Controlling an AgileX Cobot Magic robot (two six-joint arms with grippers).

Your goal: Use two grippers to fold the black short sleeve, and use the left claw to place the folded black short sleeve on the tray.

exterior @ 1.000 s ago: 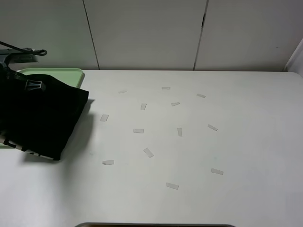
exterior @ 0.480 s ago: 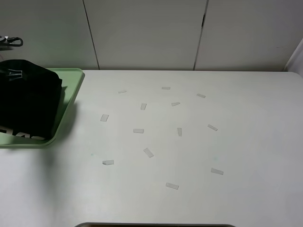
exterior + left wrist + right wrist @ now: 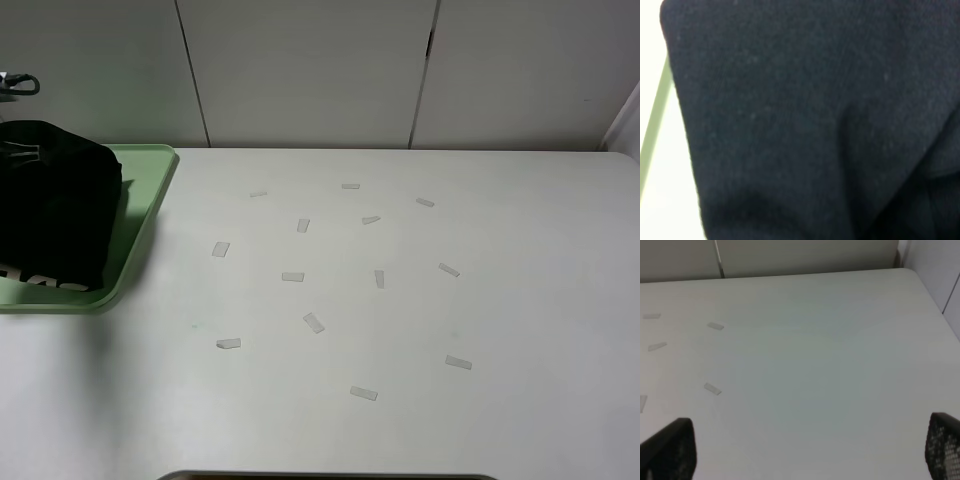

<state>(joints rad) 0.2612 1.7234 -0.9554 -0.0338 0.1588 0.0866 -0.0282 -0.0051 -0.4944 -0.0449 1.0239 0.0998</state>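
The black short sleeve [image 3: 55, 210] hangs bunched from the left claw over the pale green tray [image 3: 140, 215] at the far left, with pale letters along its near edge. Black cloth [image 3: 805, 115] fills the left wrist view, with a strip of the tray's rim [image 3: 652, 125] beside it. The left claw is hidden behind and under the cloth, so I cannot see how its jaws stand; only a small pale plate [image 3: 25, 153] shows at the top of the bundle. My right gripper [image 3: 805, 450] is out of the high view. In its wrist view it hangs open over bare table, fingertips [image 3: 670, 447] far apart.
Several small pale tape strips [image 3: 292, 277] are scattered over the middle of the white table [image 3: 500, 300]. White wall panels stand behind it. A dark rounded edge [image 3: 330, 476] shows at the front of the table.
The shirt has travelled left from hanging over the tray's right and near edges to hanging further in over the tray, then settled slightly further left. The right gripper stays open.
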